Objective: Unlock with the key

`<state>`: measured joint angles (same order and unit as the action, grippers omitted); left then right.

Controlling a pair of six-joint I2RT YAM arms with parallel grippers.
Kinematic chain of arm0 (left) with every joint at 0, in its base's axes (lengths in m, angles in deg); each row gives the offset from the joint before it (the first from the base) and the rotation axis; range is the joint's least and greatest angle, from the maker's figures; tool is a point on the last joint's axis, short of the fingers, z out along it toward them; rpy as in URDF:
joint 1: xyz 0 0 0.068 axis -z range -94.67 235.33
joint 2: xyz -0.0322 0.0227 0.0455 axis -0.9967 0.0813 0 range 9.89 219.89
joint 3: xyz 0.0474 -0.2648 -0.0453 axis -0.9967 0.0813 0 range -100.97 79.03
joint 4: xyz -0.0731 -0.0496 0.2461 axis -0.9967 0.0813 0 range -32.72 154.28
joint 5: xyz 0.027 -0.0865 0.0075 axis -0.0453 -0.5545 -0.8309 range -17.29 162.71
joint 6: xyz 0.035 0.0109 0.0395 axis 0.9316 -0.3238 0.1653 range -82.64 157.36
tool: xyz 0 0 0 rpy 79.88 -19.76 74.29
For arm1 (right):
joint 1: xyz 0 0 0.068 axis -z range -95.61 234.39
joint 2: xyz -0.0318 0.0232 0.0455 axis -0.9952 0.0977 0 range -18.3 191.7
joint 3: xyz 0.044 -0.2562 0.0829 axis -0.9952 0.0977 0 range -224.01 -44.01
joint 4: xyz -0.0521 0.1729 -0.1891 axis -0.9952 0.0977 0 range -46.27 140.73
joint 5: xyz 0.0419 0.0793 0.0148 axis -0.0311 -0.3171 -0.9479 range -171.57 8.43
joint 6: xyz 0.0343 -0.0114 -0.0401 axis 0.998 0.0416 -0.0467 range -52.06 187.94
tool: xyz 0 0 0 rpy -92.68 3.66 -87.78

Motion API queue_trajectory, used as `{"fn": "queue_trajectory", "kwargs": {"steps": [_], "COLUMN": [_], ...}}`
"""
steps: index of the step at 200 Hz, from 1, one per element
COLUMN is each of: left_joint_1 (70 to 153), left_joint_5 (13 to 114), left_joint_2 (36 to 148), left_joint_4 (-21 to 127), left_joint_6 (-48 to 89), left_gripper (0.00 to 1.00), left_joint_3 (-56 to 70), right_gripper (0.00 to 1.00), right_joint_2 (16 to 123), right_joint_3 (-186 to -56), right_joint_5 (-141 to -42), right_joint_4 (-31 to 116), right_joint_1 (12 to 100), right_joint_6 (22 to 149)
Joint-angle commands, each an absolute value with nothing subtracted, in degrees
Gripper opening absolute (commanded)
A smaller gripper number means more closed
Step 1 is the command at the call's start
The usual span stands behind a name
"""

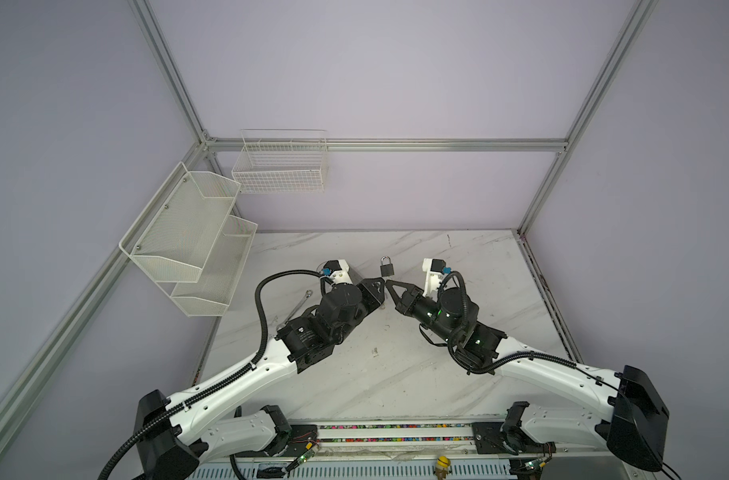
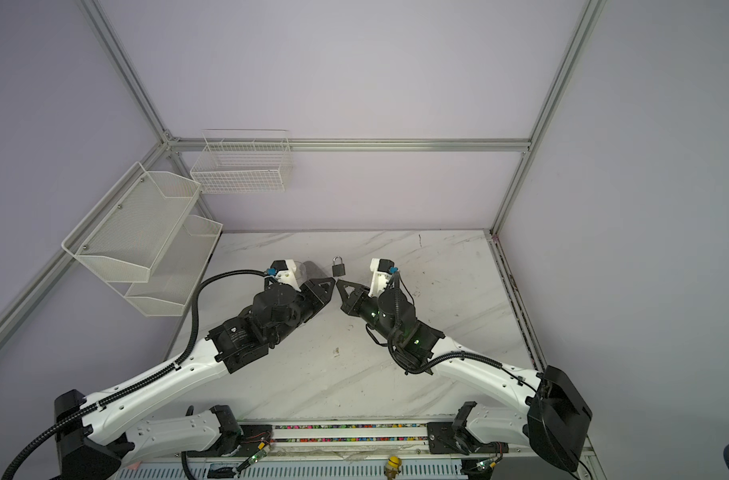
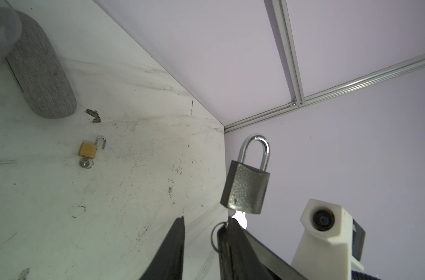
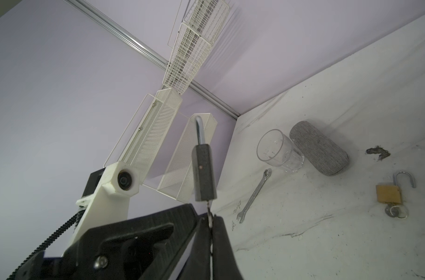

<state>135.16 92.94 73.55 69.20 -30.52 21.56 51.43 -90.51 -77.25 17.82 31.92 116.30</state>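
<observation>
The left arm (image 1: 238, 374) and right arm (image 1: 541, 365) stretch inward, tips almost touching; the right fingers (image 4: 222, 238) clench the key (image 3: 240, 217) beneath the raised padlock (image 1: 387, 268), the left fingers (image 3: 175, 242) parted, gripping nothing.

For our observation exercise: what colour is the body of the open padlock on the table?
Brass yellow; the open padlock shows best in the right wrist view.
</observation>
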Motion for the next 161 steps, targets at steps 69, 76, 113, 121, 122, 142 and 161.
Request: {"fn": "queue_trajectory", "kwargs": {"steps": [69,76,113,121,122,142,161], "left_joint_1": [134.7,134.6,134.3,134.1,134.1,133.1,132.2], "left_joint_5": [94.2,94.1,98.1,99.2,99.2,97.6,95.2], "left_joint_2": [76.0,76.3,78.2,78.8,78.8,79.6,80.9], "left_joint_4": [72.3,72.0,76.0,78.1,78.1,79.1,79.2], "left_joint_6": [-10.3,-9.9,-11.0,-11.7,-11.7,-13.2,-13.9], "left_gripper": [0.6,0.6,0.65,0.65,0.65,0.64,0.62], "left_joint_3": [10.0,9.8,6.8,5.7,5.6,4.7,3.9], "right_gripper": [0.0,0.0,0.0,0.0,0.0,0.0,0.0], "right_joint_2": [54.4,54.5,54.7,54.6,54.6,54.0,54.3], "right_joint_3": [-97.1,-96.8,-97.2,-97.2,-97.3,-96.6,-97.1], "right_joint_5": [-78.6,-78.4,-79.2,-78.8,-78.7,-78.0,-78.2], "right_joint_4": [24.1,24.1,24.3,24.9,24.9,24.7,25.1], "right_joint_1": [31.2,31.1,30.7,30.4,30.4,30.1,29.9], "right_joint_6": [104.7,104.7,104.2,103.7,103.7,103.6,102.9]}}
